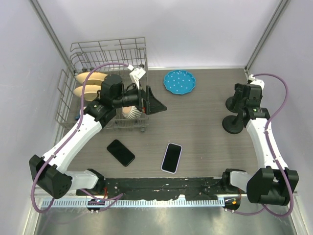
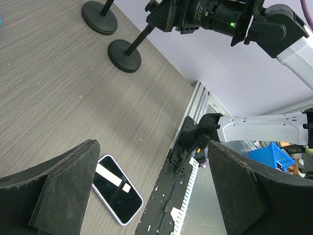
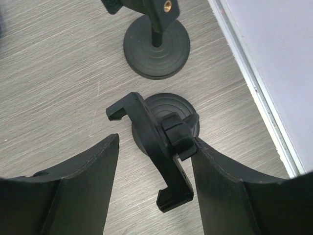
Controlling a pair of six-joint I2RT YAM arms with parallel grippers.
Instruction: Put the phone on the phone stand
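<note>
Carefully: your phone (image 1: pixel 171 157) lies by the tabletop (image 1: pixel 205 122)'s near edge, probably stiff and slick; pinch its long edges. Left gripper (image 2: pixel 151 147) gapes wide; right gripper (image 3: pixel 156 139), half-open, straddles the phone stand (image 3: pixel 144 127).

Overhead view, close wrist views, phone stand (image 1: pixel 233 125) shared

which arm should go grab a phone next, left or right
Left. The left gripper is open, holds nothing, and is nearer the black phone and the light-cased phone. The right gripper is busy straddling the phone stand at the far right.
</note>
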